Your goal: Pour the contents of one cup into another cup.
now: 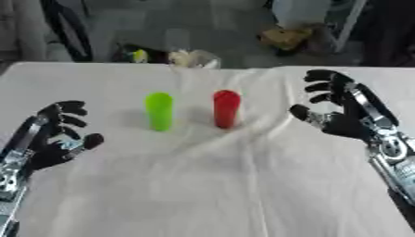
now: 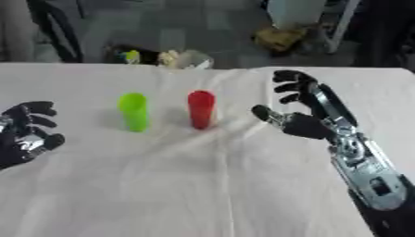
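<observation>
red cup (image 1: 226, 109): stands upright near the middle of the table, long axis vertical, mouth up; what is inside cannot be seen.
green cup (image 1: 159, 111): also upright, just beside the red cup at its 9 o'clock, a small gap between them, not touching.
cup pair: both sit in a row running left to right across the cloth, a little toward the far side of the centre.
right hand (image 1: 344, 111): hangs above the cloth at about 3 o'clock from the red cup, near it but apart, fingers spread and lightly bent, thumb reaching toward the cup, holding nothing.
left hand (image 1: 57, 136): lies at roughly 8 o'clock from the green cup, farther off than the right hand is from the red one; fingers loosely curved and apart, nothing in its grasp.
key relation: the red cup lies straight toward 9 o'clock from the right hand's thumb side, so a sideways reach would probably meet its wall square-on (the upright axis suits a wrap around the side).
nearer hand: the right one, to the red cup; the left is the nearer of the two to the green cup.
table (image 1: 210, 194): covered in a white cloth with soft creases, one fold running past the red cup's base (it could tip a cup that is nudged low).
stage: judged as not yet begun, neither cup is touched.
</observation>
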### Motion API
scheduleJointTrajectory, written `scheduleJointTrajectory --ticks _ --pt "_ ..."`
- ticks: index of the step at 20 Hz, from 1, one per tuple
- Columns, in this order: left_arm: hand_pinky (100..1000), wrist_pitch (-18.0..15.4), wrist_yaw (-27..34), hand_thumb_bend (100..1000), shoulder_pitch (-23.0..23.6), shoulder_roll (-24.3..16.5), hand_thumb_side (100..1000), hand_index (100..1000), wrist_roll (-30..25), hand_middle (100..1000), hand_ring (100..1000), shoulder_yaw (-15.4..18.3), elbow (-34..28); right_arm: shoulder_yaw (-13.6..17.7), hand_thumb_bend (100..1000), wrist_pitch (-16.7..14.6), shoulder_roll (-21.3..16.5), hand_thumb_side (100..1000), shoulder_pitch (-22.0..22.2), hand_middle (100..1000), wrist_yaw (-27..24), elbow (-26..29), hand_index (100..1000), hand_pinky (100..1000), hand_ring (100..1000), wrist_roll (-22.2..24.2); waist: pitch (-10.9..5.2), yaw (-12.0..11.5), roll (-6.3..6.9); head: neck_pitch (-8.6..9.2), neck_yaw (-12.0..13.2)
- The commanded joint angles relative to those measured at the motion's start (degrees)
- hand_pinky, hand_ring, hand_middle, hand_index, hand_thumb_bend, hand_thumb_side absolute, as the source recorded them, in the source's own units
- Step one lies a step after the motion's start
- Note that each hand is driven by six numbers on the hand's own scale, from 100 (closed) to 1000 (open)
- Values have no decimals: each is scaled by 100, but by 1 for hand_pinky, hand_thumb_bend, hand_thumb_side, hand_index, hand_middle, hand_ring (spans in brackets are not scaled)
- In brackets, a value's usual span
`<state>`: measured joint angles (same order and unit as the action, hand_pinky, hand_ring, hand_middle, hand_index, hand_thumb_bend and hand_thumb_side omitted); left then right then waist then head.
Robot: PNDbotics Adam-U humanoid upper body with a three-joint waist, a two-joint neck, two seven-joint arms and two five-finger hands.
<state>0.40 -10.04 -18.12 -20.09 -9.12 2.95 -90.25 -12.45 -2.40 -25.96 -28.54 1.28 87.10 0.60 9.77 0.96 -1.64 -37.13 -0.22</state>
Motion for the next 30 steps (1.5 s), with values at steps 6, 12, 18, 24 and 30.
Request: scheduleJointTrajectory --ticks 6,12,18,24,30 --pt "528 -60 18 1000 -94 0 538 822 -51 681 654 -106 -89 -224 628 -11 45 434 -390 784 -84 -361 861 690 770 138 -131 -108 5 80 -88" --pt "528 -91 62 1000 -144 82 548 824 -167 680 651 -185 -142 -419 628 -98 270 418 -665 783 114 -865 860 689 769 258 -119 -230 32 104 -181" --pt "526 -91 82 1000 -174 152 554 825 -212 679 649 -222 -169 -400 633 -333 516 431 -833 785 321 -1389 872 693 771 336 -85 -325 62 152 -255" --pt "525 -90 95 1000 -206 193 557 826 -228 679 649 -242 -187 -337 632 -577 698 433 -910 783 508 -1780 878 694 769 386 -58 -380 93 192 -302" --pt "524 -93 100 1000 -220 208 559 827 -237 679 648 -250 -195 -325 630 -664 755 431 -944 783 594 -1917 880 699 770 366 -50 -404 106 212 -330"
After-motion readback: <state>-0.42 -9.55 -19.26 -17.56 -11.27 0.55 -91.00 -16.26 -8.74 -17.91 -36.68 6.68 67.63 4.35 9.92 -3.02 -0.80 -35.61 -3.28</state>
